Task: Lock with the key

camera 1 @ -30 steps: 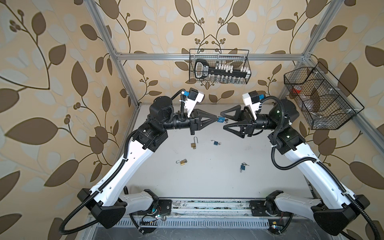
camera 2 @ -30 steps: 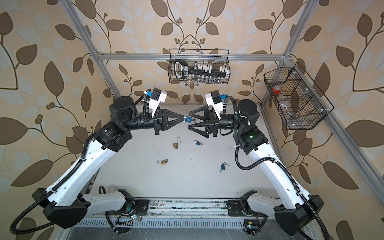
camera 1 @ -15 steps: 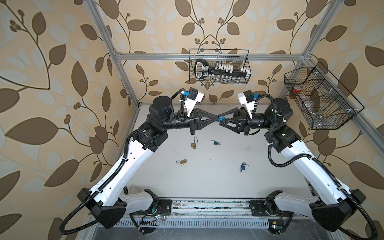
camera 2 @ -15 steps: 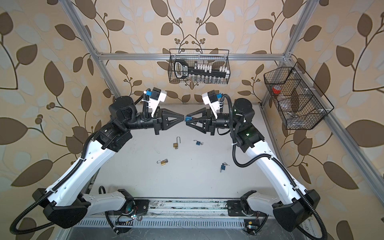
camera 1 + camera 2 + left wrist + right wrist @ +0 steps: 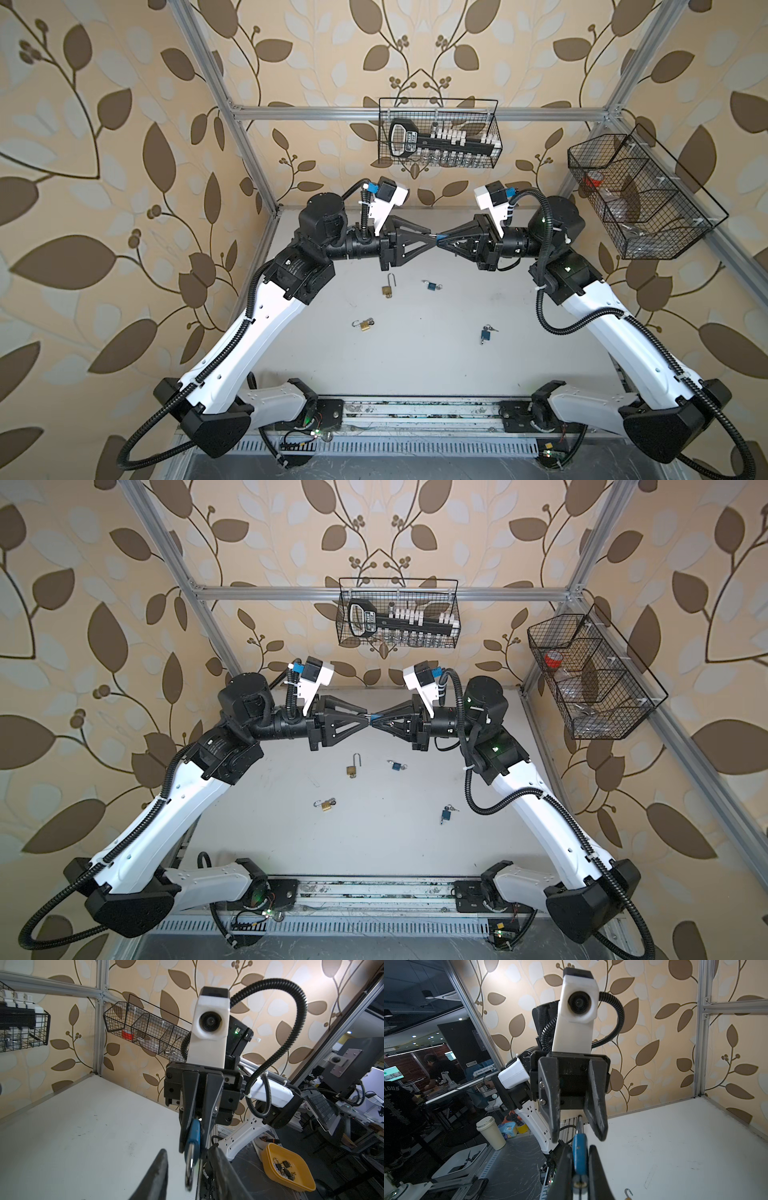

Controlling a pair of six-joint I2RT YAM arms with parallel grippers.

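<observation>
Top views are both showing a brass padlock point(image 5: 387, 290), a second brass padlock point(image 5: 365, 325), a keyed blue padlock point(image 5: 431, 285) and another keyed padlock point(image 5: 485, 333) lying loose on the tabletop point(image 5: 415, 374) under the arms. Back wire basket point(image 5: 436, 99) is holding a black rack point(image 5: 449, 143), side basket point(image 5: 665, 245) something red point(image 5: 595, 181). Right gripper point(image 5: 194, 1144) jaws are clamping the held blue padlock point(image 5: 194, 1132) up above; left gripper point(image 5: 577, 1137) jaws are standing apart around its shackle point(image 5: 189, 1169). Only the left wrist view is catching a yellow tray point(image 5: 270, 1159) of little padlocks.
</observation>
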